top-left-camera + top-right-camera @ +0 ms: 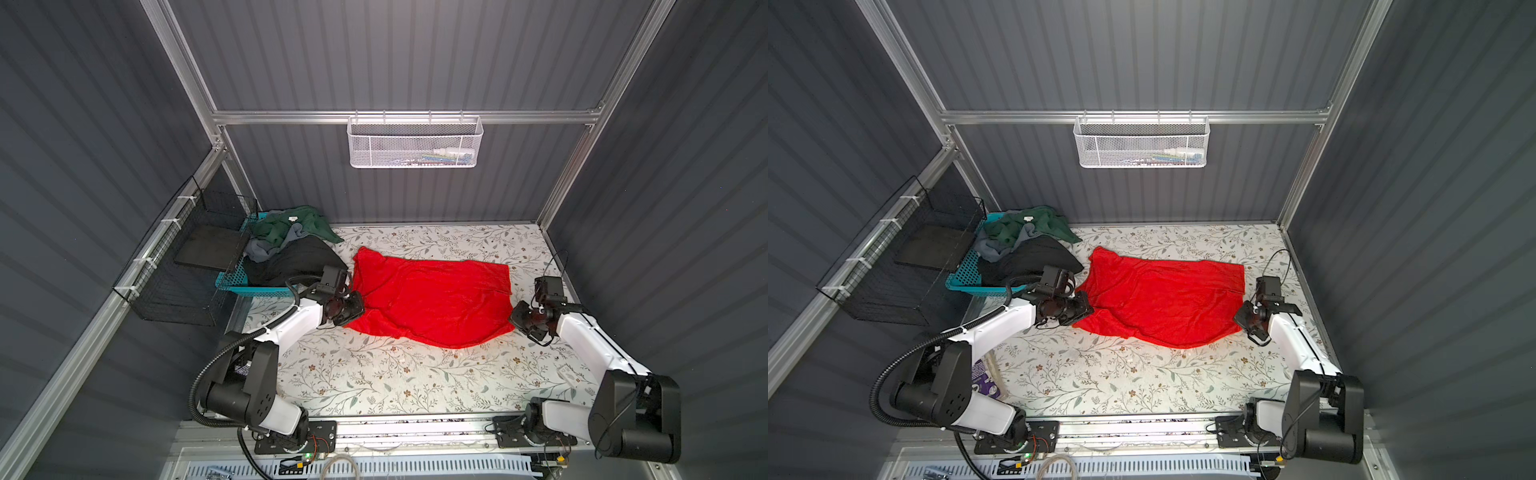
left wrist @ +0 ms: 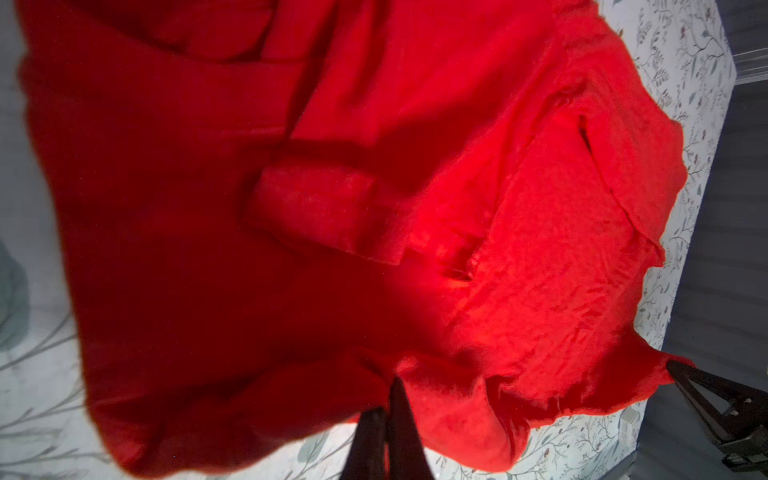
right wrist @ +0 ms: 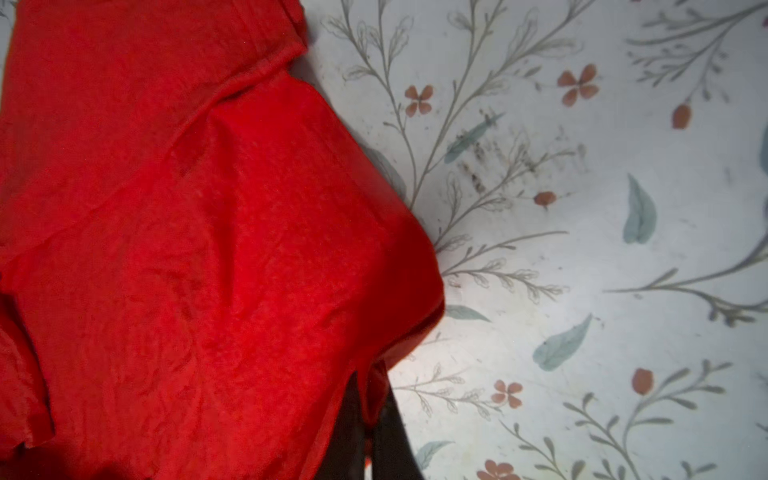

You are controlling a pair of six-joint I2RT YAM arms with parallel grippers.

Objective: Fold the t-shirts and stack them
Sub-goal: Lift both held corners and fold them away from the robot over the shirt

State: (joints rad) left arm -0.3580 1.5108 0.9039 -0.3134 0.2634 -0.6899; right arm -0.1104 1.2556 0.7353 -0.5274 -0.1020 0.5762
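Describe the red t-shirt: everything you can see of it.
The red t-shirt is bright, plain, soft cloth. It is wrinkled and lies spread mostly flat on the floral table cover. In the left wrist view, what looks like a short sleeve lies folded onto the body. The left gripper and the right gripper each pinch an edge at opposite ends, where the cloth looks slightly raised.

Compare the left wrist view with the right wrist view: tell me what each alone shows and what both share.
Left wrist only: the left gripper shut on the red shirt, and the grey wall. Right wrist only: dark scuffs on the table. Both: the shirt, the floral table, and the right gripper pinching the shirt's edge.
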